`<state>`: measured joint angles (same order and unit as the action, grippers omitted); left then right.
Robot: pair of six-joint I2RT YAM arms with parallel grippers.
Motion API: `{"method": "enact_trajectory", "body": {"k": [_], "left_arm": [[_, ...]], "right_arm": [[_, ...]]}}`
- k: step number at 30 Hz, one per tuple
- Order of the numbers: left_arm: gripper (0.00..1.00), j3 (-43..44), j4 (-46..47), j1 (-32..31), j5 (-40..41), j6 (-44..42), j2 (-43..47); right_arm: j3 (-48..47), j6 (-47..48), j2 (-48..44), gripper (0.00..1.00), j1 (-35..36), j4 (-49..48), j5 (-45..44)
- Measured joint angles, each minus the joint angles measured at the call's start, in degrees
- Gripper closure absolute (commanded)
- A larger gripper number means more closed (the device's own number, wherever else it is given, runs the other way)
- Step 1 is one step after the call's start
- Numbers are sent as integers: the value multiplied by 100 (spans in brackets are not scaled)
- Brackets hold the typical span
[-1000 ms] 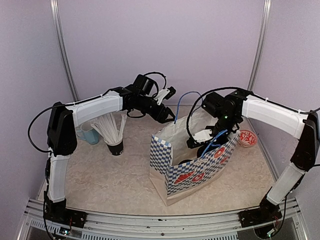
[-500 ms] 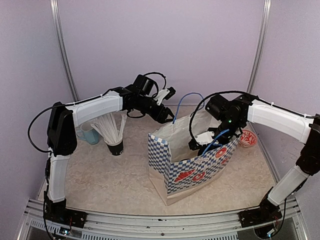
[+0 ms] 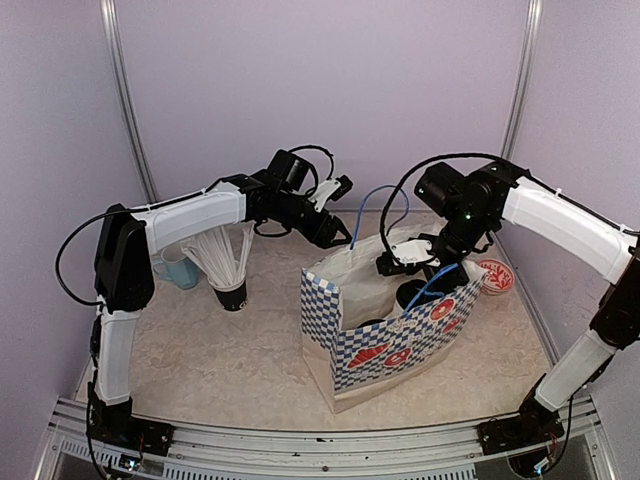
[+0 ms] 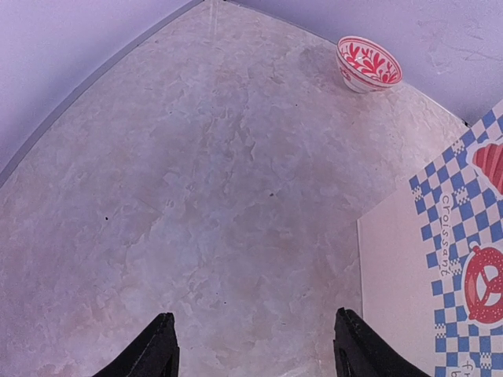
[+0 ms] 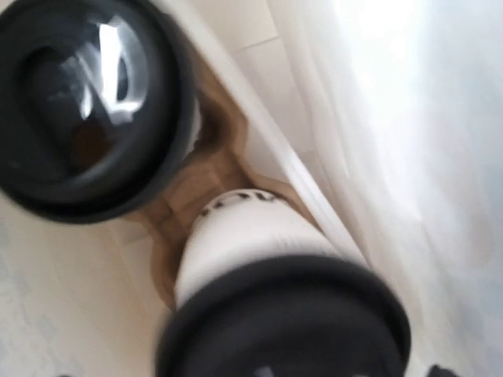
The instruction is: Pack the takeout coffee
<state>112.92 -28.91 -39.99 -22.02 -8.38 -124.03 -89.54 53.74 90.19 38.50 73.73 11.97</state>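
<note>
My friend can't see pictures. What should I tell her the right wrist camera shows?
The near cup, white with a black lid, and the far cup beside it sit in a brown cardboard holder inside a paper bag, seen from above. The picture is blurry.

A blue-and-white checked paper bag (image 3: 370, 345) with red prints stands open right of centre on the pale stone-look table (image 3: 220, 350), a red-and-white patterned bowl (image 3: 495, 276) near its right side, while at left a black cup (image 3: 232, 293) of white straws (image 3: 215, 255) stands beside a light-blue mug (image 3: 183, 270).
</note>
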Motion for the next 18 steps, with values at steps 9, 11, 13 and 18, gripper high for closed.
{"method": "enact_trajectory", "body": {"k": [9, 11, 13, 18], "left_arm": [[33, 0, -142, -94, 50, -111, 81], [33, 0, -190, -98, 87, -118, 144], [33, 0, -256, -96, 136, -127, 212], [33, 0, -442, -87, 291, -175, 442]], "right_arm": [[-282, -131, 0, 1, 0, 188, 42], [-415, -138, -2, 1, 0, 195, 52], [-533, -136, -2, 1, 0, 223, 63], [-981, -136, -31, 1, 0, 323, 94]]}}
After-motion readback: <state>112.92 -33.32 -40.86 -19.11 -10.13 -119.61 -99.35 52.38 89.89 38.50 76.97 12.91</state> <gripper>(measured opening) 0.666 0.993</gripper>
